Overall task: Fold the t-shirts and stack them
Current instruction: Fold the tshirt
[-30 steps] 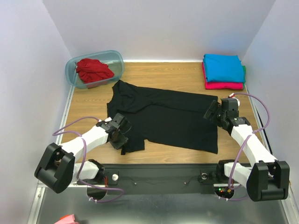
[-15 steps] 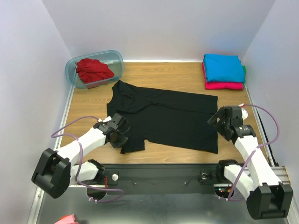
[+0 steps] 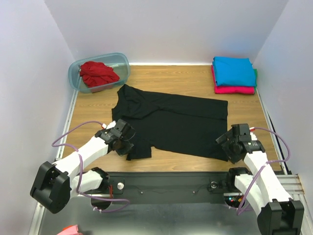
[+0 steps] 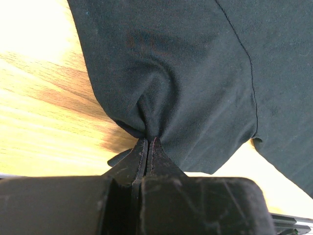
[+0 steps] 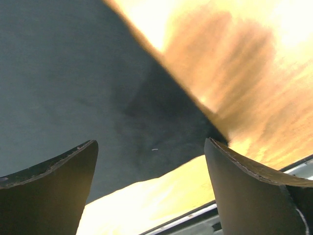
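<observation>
Only wrist views show: left fingers pinching black t-shirt; right fingers spread, empty.

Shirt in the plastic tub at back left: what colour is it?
Red. The shirt shows best in the top external view, crumpled inside the tub.

Wooden table, top view. We see three things lying directly on it. A black t-shirt is spread across the middle, its lower hem close to the near edge. A translucent plastic tub stands at the far left corner. A folded magenta pink t-shirt lies at the far right corner, well apart from the tub.
</observation>
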Motion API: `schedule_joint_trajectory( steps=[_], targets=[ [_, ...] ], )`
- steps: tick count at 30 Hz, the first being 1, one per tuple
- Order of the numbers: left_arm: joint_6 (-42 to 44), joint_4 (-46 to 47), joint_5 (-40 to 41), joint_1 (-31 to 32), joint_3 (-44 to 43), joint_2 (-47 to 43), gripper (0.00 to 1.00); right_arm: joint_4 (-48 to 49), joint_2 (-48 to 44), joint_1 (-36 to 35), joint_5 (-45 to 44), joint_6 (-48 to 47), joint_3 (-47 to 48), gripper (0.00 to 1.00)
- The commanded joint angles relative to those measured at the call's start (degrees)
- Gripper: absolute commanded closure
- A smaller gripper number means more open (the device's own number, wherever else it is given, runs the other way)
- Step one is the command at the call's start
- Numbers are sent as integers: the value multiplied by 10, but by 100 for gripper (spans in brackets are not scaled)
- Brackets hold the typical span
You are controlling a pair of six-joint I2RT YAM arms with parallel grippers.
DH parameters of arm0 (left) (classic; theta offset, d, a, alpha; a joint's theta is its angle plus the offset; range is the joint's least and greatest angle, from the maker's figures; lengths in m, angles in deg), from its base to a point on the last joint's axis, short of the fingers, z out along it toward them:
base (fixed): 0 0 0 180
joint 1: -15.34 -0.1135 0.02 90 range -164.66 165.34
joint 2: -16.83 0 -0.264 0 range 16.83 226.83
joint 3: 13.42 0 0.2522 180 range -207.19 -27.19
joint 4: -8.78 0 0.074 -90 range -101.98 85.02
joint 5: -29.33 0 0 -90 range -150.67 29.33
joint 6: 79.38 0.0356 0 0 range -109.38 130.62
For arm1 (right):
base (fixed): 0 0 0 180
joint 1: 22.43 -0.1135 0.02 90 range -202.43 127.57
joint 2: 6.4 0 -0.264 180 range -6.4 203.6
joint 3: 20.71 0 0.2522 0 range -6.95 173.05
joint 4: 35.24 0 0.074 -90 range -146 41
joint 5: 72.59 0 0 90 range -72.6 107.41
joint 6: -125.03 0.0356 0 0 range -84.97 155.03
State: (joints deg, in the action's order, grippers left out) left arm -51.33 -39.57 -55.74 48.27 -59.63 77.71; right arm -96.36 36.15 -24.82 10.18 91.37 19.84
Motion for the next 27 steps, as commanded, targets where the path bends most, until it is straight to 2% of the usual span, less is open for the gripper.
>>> schedule_joint_trajectory(
  steps=[1, 3, 6, 8, 9, 12, 13, 20, 21, 27],
  targets=[
    [7, -15, 2, 2, 5, -11, 100, 22, 10, -2, 10, 18, -37, 6],
    [9, -15, 2, 2, 2, -14, 100, 38, 16, -2, 17, 18, -42, 9],
    [9, -25, 0, 1, -5, -17, 100, 64, 26, -2, 15, 11, -49, 19],
    [11, -25, 0, 2, -7, -16, 100, 80, 37, -2, 14, 10, -54, 33],
    [12, -27, 2, 2, -9, -14, 100, 92, 39, -2, 18, 10, -57, 45],
    [18, -37, 3, 2, -23, 1, 100, 100, 40, -2, 21, 2, -54, 67],
    [24, -40, 4, 1, -28, 3, 100, 100, 40, -2, 20, -4, -50, 71],
    [42, -58, 16, -1, -80, 15, 100, 94, 34, -2, 37, -32, -9, 86],
    [52, -54, 14, -3, -91, 24, 100, 94, 39, -2, 41, -34, -5, 91],
    [84, -50, 9, -18, -142, 82, 100, 94, 72, -2, 23, -57, 45, 93]
  ],
)
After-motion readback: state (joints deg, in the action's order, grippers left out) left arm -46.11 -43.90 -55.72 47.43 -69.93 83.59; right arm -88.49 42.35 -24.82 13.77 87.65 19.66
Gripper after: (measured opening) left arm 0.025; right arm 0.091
